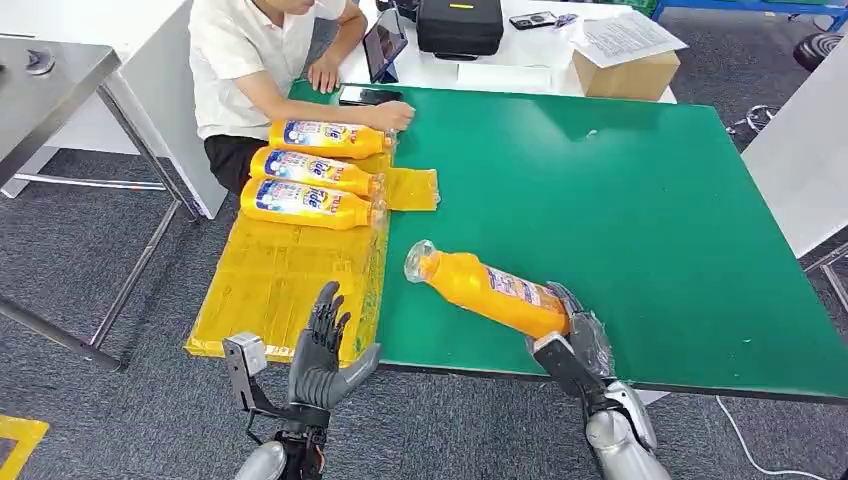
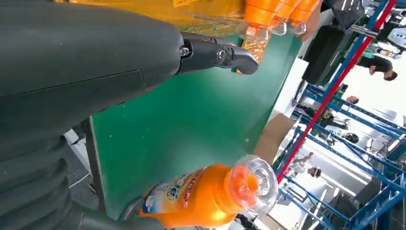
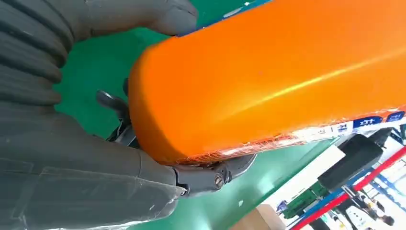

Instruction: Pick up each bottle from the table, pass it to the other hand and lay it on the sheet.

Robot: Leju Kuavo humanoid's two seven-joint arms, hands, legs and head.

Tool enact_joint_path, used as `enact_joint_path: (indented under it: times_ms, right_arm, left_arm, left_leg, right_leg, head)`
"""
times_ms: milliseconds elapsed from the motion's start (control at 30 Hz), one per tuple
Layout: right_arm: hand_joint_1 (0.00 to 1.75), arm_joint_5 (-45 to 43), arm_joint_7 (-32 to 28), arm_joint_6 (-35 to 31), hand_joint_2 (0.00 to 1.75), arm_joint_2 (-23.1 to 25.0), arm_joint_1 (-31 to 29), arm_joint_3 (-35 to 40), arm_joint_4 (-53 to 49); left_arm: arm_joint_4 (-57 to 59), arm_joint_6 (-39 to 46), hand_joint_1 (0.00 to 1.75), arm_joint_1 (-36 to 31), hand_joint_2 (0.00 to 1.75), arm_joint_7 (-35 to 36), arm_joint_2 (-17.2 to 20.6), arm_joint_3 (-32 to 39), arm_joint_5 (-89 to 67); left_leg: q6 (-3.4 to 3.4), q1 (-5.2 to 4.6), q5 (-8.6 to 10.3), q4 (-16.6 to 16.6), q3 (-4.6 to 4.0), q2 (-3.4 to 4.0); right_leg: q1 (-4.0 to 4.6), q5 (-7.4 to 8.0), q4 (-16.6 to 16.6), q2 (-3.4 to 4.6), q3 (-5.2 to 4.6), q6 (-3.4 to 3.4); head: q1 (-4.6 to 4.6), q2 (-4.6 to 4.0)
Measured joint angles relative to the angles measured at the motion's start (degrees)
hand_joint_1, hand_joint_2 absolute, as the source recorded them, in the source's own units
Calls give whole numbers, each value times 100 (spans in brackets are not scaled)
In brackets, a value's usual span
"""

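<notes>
Between the right robot hand (image 1: 572, 352) and the far rows of goods, an orange bottle (image 1: 487, 288) is lying tilted over the green worktop (image 1: 620, 200), its base gripped by that robot hand and its clear-wrapped cap end pointing away toward the yellow sheet (image 1: 275, 280). A white and blue label is running along the bottle's side; its writing is too small to be read. The right wrist view is showing the fingers (image 3: 215, 177) curling under the bottle's base and the thumb pressing on its other side.

The left robot hand (image 1: 322, 345) is standing open and upright, fingers apart, holding nothing, just in front of the near edge of the sheet. Beyond its fingertips, three more orange bottles (image 1: 310, 170) are lying side by side at the sheet's far end, caps pointing toward the held bottle's side; their blue labels carry lettering that reads "Tide".

Past those bottles a person in a white shirt (image 1: 245, 60) is sitting, one hand (image 1: 392, 115) resting on the worktop beside a phone (image 1: 368, 96). Farther off, a tablet (image 1: 385, 45), a black case (image 1: 459, 25) and a cardboard box (image 1: 627, 72) with papers are sitting on a white table.
</notes>
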Motion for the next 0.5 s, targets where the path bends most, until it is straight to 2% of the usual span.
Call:
enact_joint_path:
  times_ms: [233, 500]
  right_arm:
    - [175, -195, -61, 92, 175, 24, 80, 0, -206]
    - [175, -490, -76, 295, 175, 238, 98, 48, -590]
  left_arm:
    - [4, 9, 0, 9, 175, 16, 28, -24, -151]
    - [157, -444, 0, -65, 175, 282, 99, -26, 275]
  left_leg:
    - [0, 0, 0, 0, -1, 0]
    - [-1, 2, 0, 0, -1, 1]
  right_leg:
    - [0, 0, 0, 0, -1, 0]
    - [1, 0, 2, 1, -3, 0]
  head:
    - [0, 0]
    - [0, 0]
